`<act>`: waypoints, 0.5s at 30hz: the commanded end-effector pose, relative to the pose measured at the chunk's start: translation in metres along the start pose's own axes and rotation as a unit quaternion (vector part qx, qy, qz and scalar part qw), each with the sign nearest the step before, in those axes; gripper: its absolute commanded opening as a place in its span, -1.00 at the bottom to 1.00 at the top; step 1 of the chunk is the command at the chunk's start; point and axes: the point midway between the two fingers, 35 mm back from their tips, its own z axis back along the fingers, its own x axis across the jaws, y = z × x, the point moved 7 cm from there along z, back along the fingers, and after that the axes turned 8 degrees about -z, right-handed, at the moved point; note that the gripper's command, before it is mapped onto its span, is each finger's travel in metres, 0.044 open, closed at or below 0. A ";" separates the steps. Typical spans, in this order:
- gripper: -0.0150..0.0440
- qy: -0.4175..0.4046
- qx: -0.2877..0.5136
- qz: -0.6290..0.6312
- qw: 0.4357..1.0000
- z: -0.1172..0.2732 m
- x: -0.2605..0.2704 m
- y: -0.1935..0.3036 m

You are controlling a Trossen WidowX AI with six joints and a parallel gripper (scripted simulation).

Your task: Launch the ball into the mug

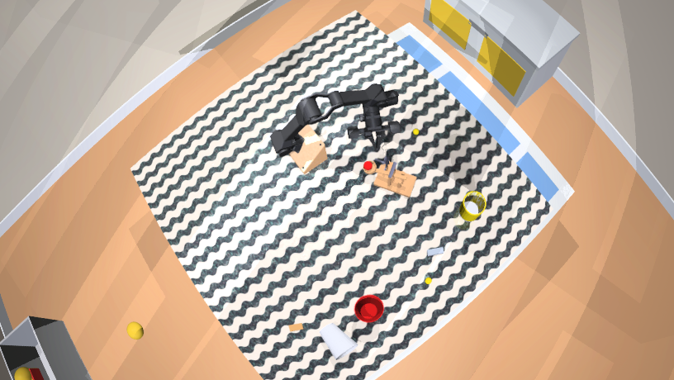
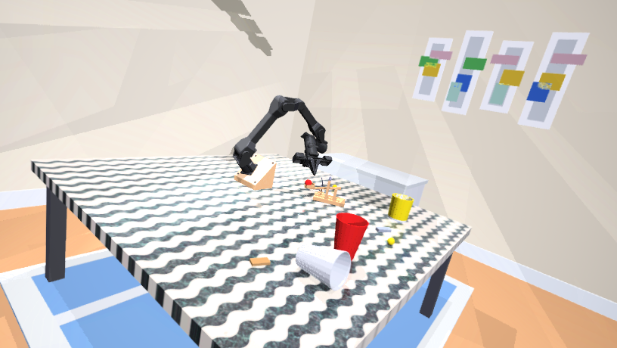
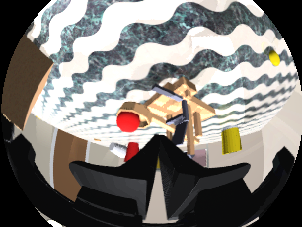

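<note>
The red ball (image 1: 367,165) (image 2: 308,182) (image 3: 128,121) sits in the round cup at the end of the catapult's throwing arm. The wooden catapult (image 1: 406,188) (image 2: 328,200) (image 3: 204,110) stands on the table, its cup end towards the robot's base side. The yellow mug (image 1: 464,214) (image 2: 400,207) (image 3: 231,141) stands upright, beyond the catapult's other end and somewhat towards the front in the top view. My gripper (image 1: 376,145) (image 2: 314,172) (image 3: 159,138) is shut and empty. It hangs above the table on the back side of the catapult, touching neither ball nor catapult.
One small yellow ball (image 1: 415,132) (image 3: 274,58) lies behind the catapult, another (image 1: 428,281) (image 2: 391,240) beyond the light blue block (image 1: 435,251) (image 2: 382,229). A red cup (image 1: 368,309) (image 2: 348,235) stands upright near a white cup (image 1: 337,340) (image 2: 319,265) on its side and an orange block (image 1: 296,327) (image 2: 259,261).
</note>
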 end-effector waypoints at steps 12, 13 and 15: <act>-0.49 -0.002 0.003 0.006 1.000 -0.021 0.005 -0.019; -0.49 -0.002 0.003 0.006 1.000 -0.023 0.005 -0.021; -0.49 -0.002 0.003 0.006 1.000 -0.025 0.006 -0.023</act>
